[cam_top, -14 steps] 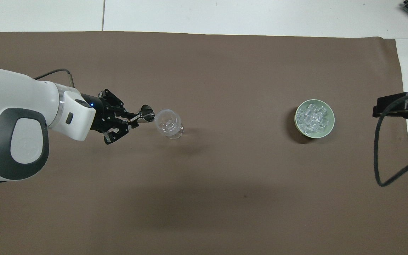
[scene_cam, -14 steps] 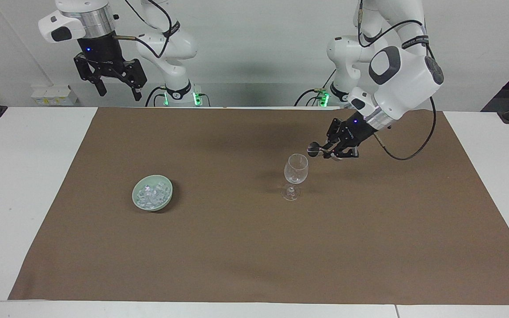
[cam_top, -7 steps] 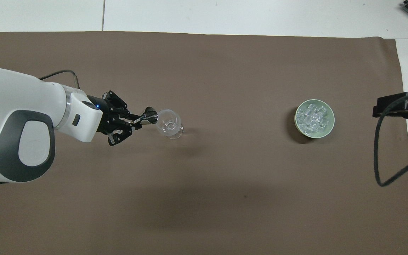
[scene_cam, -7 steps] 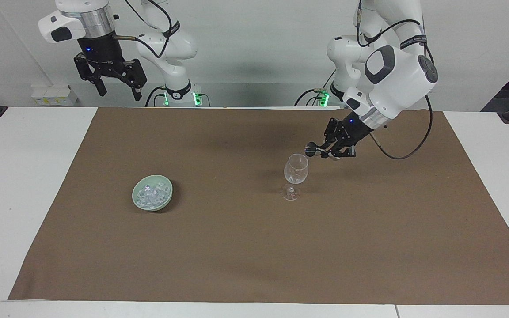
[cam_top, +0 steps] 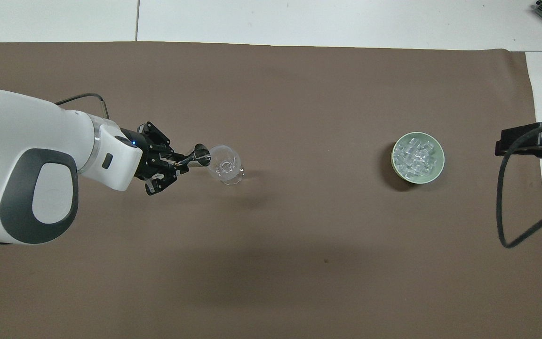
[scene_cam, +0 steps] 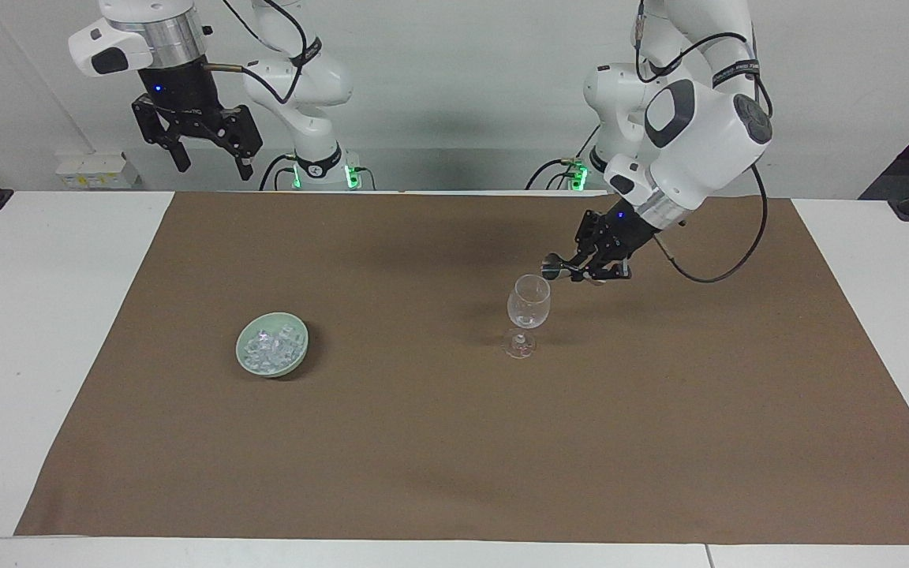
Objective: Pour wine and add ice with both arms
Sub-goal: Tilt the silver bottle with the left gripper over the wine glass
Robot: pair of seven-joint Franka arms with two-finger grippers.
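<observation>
L gripper point(scene_cam: 577, 271) clamped on small metal cup point(scene_cam: 555, 267), tipped at wine glass point(scene_cam: 528, 302) rim, mid-mat. R gripper point(scene_cam: 210, 162) wide, waited above table's robot-side edge.

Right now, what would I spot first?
The left gripper, shut on a small metal cup tipped at the wine glass rim. The green bowl of ice sits toward the right arm's end, where the right gripper waits high, open.
</observation>
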